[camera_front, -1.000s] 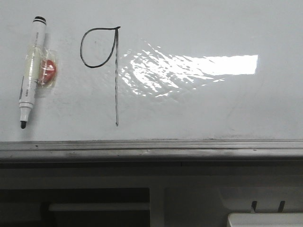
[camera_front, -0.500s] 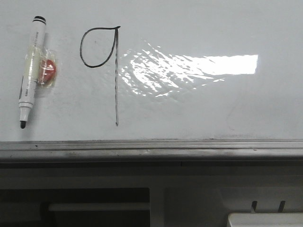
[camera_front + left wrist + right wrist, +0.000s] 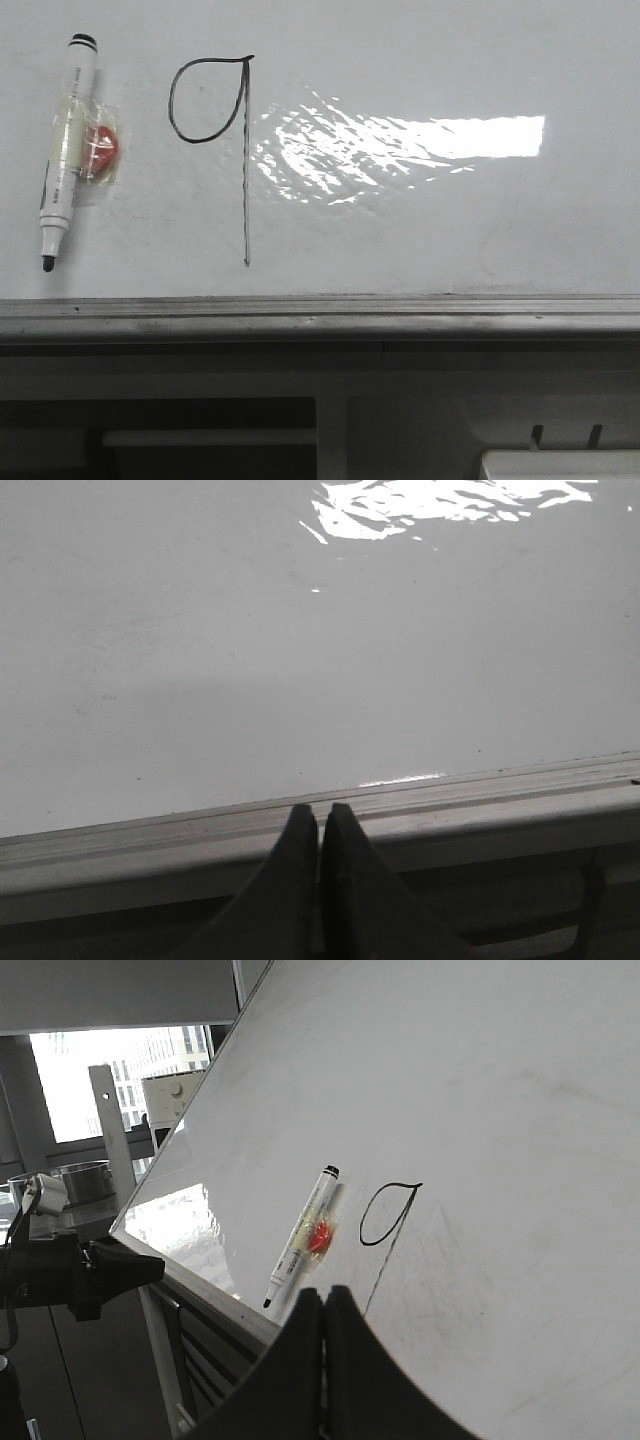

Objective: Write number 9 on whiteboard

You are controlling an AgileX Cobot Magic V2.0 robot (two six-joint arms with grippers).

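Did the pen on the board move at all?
No. The pen sits at the same spot left of the 9, tip still just above the ledge.

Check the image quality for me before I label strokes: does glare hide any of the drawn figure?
Front view: bright glare patch beside the thin black number 9, brushing its stem, legible. Right wrist view: glare lies away from it. Left wrist view: only bare glossy white whiteboard.

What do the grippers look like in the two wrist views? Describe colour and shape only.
Left gripper: two dark grey, matte jaws, broad at the base and curving inward to narrow tips. Right gripper: the same form, nearly black against the whiteboard. No cables, markings or labels show on either. Neither arm appears in the front view.
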